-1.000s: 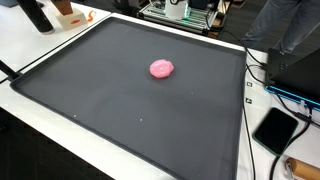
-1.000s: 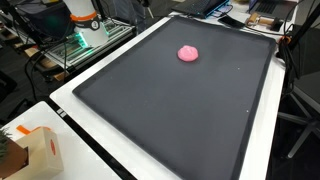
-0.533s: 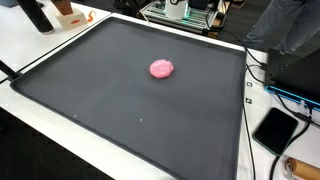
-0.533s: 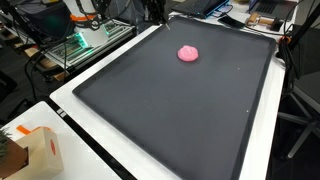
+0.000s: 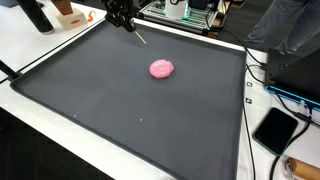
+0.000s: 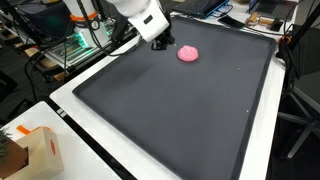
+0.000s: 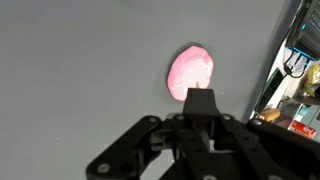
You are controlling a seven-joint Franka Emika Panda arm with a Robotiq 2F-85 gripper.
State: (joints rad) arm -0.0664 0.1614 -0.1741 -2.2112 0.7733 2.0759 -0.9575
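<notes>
The gripper (image 6: pixel 160 42) hangs well above the far part of the black mat (image 6: pixel 170 110), its fingers closed on a thin pale stick. The pink lump (image 6: pixel 187 53) lies on the mat, close by at about 4 o'clock from the gripper in this exterior view. In the wrist view the lump (image 7: pixel 191 73) sits at 12 o'clock, just ahead of the gripper and not between its fingers.

The lump looks soft and low. If the stick comes in too high, it would likely skim over it. If the stick presses down too hard, it could flatten it or smear it into the mat. It also sits slightly off the gripper's centre line, so the stick coming in off line might nudge it sideways rather than meet it squarely. Cables (image 5: pixel 252 75) run along the mat's edge at 3 o'clock and could snag a wide sweep of the arm.

The mat has a slightly raised border, and the lump is the only thing lying inside it. A cardboard box (image 6: pixel 38 150) stands on the white surface (image 6: pixel 70 95) at 8 o'clock, well apart, and I cannot tell what it holds.
</notes>
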